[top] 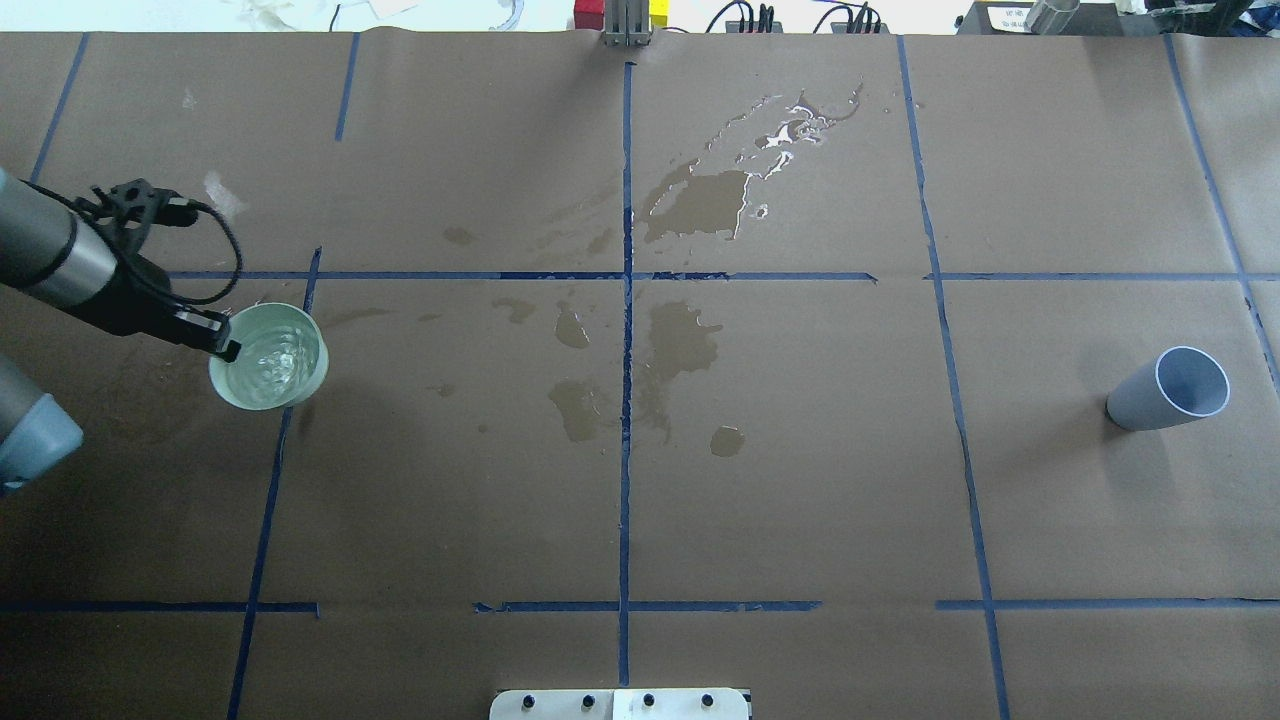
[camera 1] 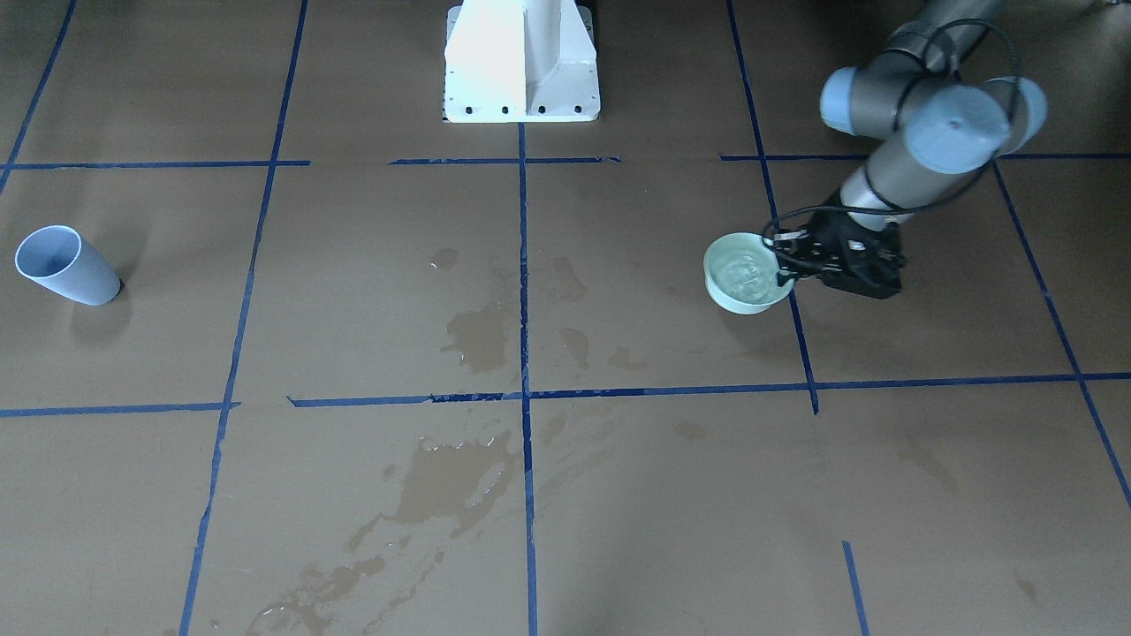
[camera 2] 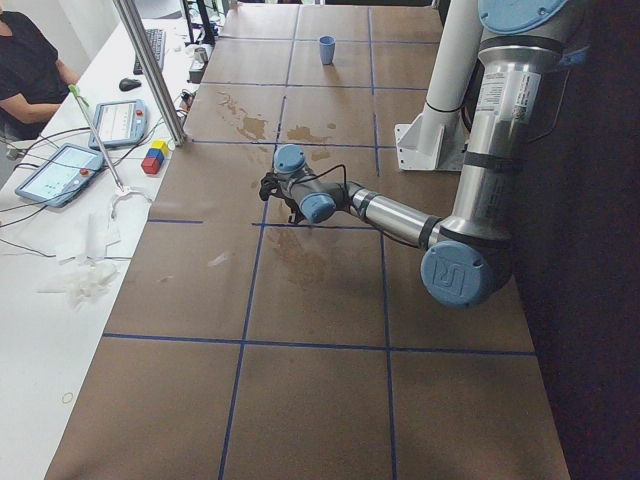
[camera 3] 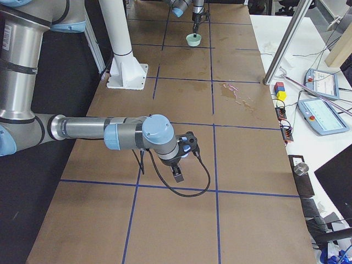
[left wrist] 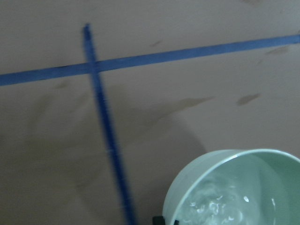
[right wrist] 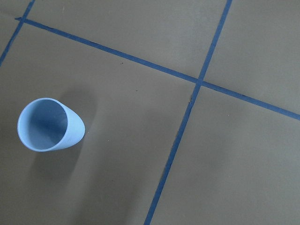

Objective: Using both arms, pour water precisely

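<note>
Brown-papered table (top: 800,480), two arms at work over two cups.
Nearest from the right side, the right arm (camera 3: 110,132) lies low and level, wrist bent down, jaws unreadable; the blue cup (top: 1170,390) stands mouth-up. Farther, the left arm (top: 50,255) jaws pinch the upright green cup (camera 1: 738,305) rim, water (top: 272,358) inside.

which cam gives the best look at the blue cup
Right wrist-mounted: the blue cup is large there, upright, open mouth and inside plain to see. Overhead and front-facing show it small but whole; exterior left a far speck; exterior right unclear; left wrist-mounted not at all.
</note>
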